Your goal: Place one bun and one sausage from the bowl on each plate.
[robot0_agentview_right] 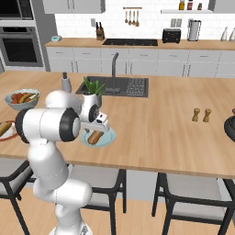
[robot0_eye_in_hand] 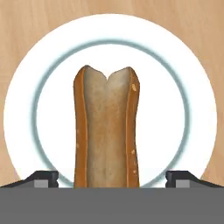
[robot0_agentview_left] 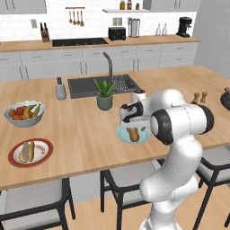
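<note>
As its jaws stood wide, the gripper (robot0_eye_in_hand: 112, 177) hovered over a bun (robot0_eye_in_hand: 107, 131) | bun lay between its fingertips on the pale blue plate (robot0_eye_in_hand: 183, 65) | released there, apparently, awaiting a sausage.

Your white arm hides part of the pale blue round plate (robot0_agentview_left: 124, 134) in both base views. Dark bowl (robot0_agentview_right: 231, 125) cut off at the frame edge, contents unreadable. Red-rimmed white plate (robot0_agentview_right: 5, 132) half hidden behind your arm's joint.

Our arm rises from the base, elbow bent high, and reaches forward over the counter's near edge. Our gripper (robot0_eye_in_hand: 112, 177) points straight down, its fingertips (robot0_eye_in_hand: 41, 177) spread wide, touching nothing
</note>
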